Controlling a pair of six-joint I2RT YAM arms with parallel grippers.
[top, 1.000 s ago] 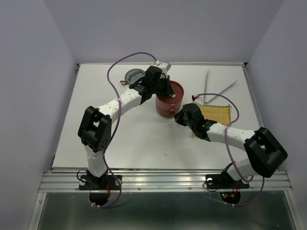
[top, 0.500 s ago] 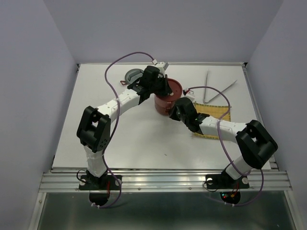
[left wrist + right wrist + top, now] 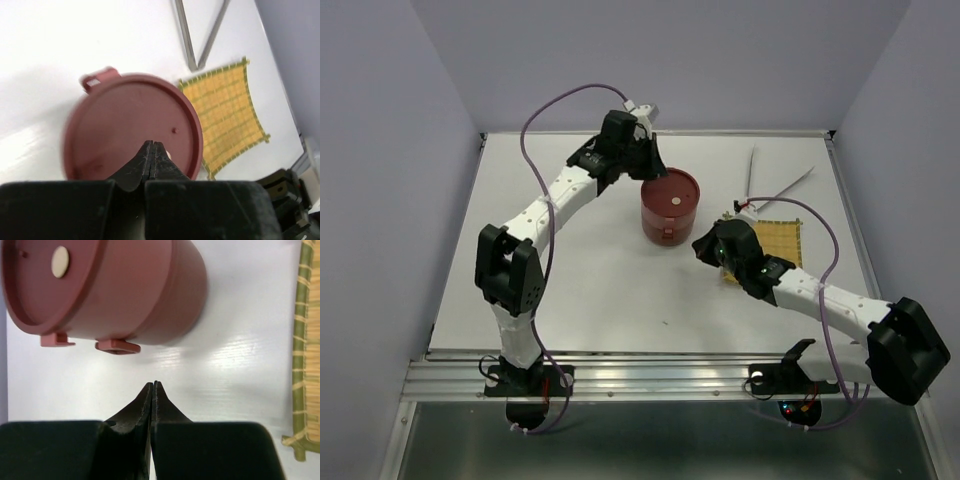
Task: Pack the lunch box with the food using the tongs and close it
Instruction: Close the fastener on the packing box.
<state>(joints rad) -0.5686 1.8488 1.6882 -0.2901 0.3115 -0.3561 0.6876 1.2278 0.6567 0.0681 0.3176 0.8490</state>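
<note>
the right gripper (image 3: 151, 385) is nearest, its two fingers pressed flat together with nothing between them. it hangs low over bare white table (image 3: 570, 290), tips aimed at the side of the lunch box (image 3: 130, 290) and apart from it. from above, this gripper (image 3: 700, 243) sits between the box and the near left corner of the yellow woven mat (image 3: 775, 240), whose green edge shows at the right of the wrist view.

the lunch box (image 3: 671, 205) stands upright near the middle of the table, a round dark-red stack with its flat lid (image 3: 671, 188) on top and a pale dot (image 3: 60, 261) at the lid's centre. two small red handles (image 3: 117, 346) jut from its near side.

the left gripper (image 3: 151, 145) is closed as well and holds nothing. its tips lie over the rim of the lid (image 3: 130, 120); whether they touch it cannot be told. seen from above, it (image 3: 645, 168) is at the box's far left edge, the arm reaching in from the left.

beyond the mat, the tongs (image 3: 751, 180) lie flat on the table, their two silver arms meeting in a v just beside the mat's far edge.

the table is white, with a ribbed metal rail (image 3: 660, 375) along its near edge where both bases are bolted. purple cables (image 3: 535, 130) loop above the arms. plain pale lilac walls (image 3: 670, 60) close in the back and both sides.
</note>
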